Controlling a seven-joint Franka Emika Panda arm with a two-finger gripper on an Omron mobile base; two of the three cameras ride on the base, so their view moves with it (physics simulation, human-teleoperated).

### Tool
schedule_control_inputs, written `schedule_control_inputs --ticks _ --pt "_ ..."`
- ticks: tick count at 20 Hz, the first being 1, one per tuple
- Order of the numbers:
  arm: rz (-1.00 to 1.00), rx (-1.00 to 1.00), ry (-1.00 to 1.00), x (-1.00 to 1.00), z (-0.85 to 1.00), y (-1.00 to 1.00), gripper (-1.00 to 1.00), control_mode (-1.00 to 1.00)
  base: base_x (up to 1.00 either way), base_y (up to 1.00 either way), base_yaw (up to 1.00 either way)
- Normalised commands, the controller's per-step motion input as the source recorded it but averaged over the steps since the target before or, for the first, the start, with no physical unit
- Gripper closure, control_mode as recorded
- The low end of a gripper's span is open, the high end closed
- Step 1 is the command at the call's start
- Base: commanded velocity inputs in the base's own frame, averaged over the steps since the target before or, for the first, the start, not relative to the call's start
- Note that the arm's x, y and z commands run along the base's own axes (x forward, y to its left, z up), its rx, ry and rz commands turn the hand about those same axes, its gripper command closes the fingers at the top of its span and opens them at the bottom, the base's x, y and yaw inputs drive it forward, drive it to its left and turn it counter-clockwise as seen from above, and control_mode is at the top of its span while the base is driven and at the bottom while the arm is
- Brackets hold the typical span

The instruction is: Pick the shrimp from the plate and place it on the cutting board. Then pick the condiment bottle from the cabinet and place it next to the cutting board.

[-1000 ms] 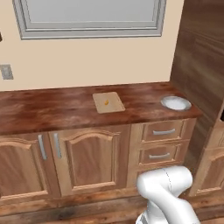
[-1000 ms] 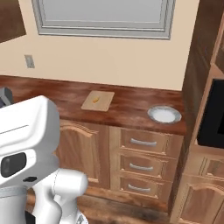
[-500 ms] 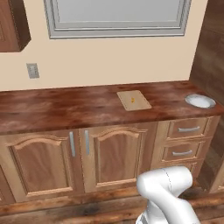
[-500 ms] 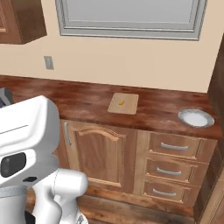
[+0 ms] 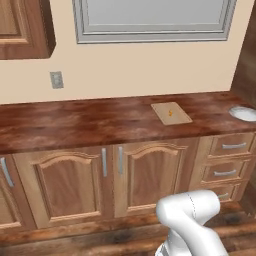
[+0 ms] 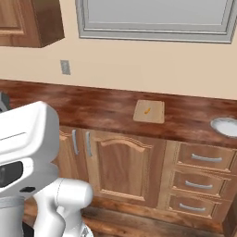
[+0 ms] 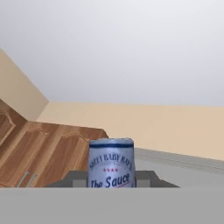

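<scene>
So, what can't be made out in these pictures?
- Plate: cut off by the right edge, both base views.
- Shrimp on the board: too small to show its shape, both base views.
- Bottle: hand view, body cut off at the bottom.
- Cabinet: cut by the top left corner, inside unseen.

The dark reddish-brown wooden surface [image 5: 90, 122] runs along the cream wall above a row of cupboard doors and drawers. On it the cutting board [image 5: 171, 113] lies flat, near the back wall, with the shrimp [image 5: 170, 113] resting at about its middle. Well to the right, the plate [image 5: 244, 113] sits on the same surface, apart from the board.
</scene>
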Motion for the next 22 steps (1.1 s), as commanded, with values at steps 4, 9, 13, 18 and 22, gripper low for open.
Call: schedule_control_inputs --ticks 4,9,13,18,22 --pt "0.0 0.0 0.0 0.0 0.0 0.0 1.0 1.0 0.12 0.18 0.0" --pt "0.0 0.0 0.0 0.0 0.0 0.0 1.0 1.0 0.35 0.07 0.0" --pt "0.0 0.0 0.0 0.0 0.0 0.0 1.0 1.0 0.41 0.1 0.0" --pt "0.0 0.0 0.0 0.0 0.0 0.0 1.0 1.0 0.47 0.16 0.0" --pt "0.0 0.0 0.0 0.0 0.0 0.0 1.0 1.0 0.5 0.09 -0.01"
